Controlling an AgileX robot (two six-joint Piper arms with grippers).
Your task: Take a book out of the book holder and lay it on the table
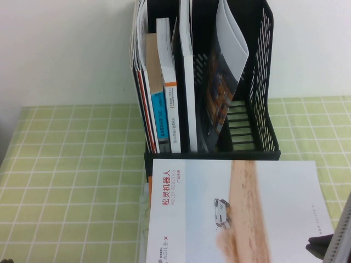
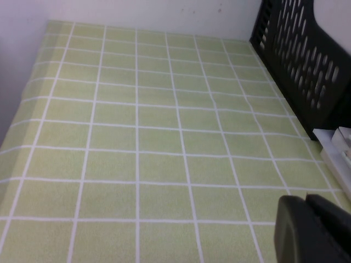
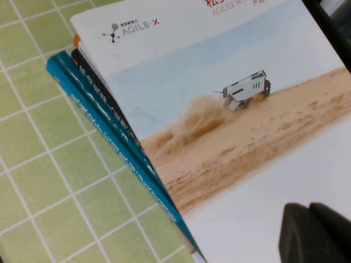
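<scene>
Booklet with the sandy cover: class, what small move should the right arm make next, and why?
Probably lift the shut right end effector clear: the thin white sandy-cover booklet already lies flat, outside the black mesh book holder, on a stack of books. The left end effector hovers over bare green cloth.

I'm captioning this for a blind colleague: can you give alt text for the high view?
A thin white booklet with a sandy tan band lies flat before a tall black plastic file rack holding upright books, on a yellow-green gridded tablecloth. The right gripper, shut, sits at its near right corner; the left gripper is out of frame.
</scene>
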